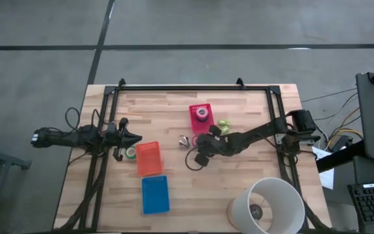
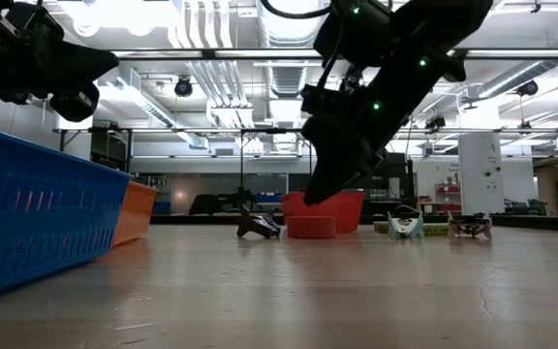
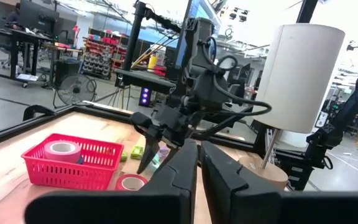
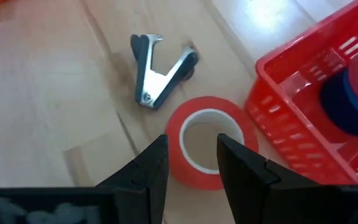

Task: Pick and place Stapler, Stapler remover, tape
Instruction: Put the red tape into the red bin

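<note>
My right gripper [image 4: 191,165] is open and points down, a little above a red tape roll [image 4: 207,140] that lies flat on the table. It touches nothing. The left wrist view shows it [image 3: 155,154] above that roll [image 3: 131,182]. A staple remover [image 4: 157,74] lies just beyond the roll, and also shows in the high view [image 1: 186,141]. A red basket [image 1: 201,117] holds two stacked tape rolls. A green stapler [image 1: 224,123] lies to its right. My left gripper [image 1: 137,137] is shut and empty at the table's left, beside a green tape roll [image 1: 130,152].
An orange basket [image 1: 149,158] and a blue basket [image 1: 154,194] stand at the front left. A big white cylinder [image 1: 274,205] stands at the front right. A black frame [image 1: 180,87] runs along the table's far edge and sides.
</note>
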Controlling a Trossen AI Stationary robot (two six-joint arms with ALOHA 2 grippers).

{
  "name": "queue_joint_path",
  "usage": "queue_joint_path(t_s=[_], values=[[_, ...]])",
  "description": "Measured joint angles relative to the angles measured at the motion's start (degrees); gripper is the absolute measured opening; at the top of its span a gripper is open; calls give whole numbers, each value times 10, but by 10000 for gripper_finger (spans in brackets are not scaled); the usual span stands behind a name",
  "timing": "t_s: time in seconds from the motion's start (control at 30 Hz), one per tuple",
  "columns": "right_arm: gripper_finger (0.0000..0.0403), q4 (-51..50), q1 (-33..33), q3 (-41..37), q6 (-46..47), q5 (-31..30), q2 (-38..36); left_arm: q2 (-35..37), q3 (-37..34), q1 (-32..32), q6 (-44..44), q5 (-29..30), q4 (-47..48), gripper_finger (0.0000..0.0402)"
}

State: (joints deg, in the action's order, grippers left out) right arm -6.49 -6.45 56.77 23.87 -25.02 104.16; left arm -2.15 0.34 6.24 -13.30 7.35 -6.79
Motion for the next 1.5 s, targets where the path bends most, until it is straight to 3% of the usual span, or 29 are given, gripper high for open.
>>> queue_joint_path(t_s=[0.2, 0.8, 1.03, 1.27, 1.5], values=[[127, 12, 14, -1, -10, 53, 0, 0, 0, 0, 0, 0, 0, 24], [128, 33, 18, -36, -14, 48, 0, 0, 0, 0, 0, 0, 0, 23], [128, 92, 19, -11, -59, 62, 66, 0, 0, 0, 0, 0, 1, 26], [122, 37, 16, 57, -48, 61, 108, 0, 0, 0, 0, 0, 1, 24], [69, -63, 15, 105, -25, 80, 103, 0, 0, 0, 0, 0, 2, 23]])
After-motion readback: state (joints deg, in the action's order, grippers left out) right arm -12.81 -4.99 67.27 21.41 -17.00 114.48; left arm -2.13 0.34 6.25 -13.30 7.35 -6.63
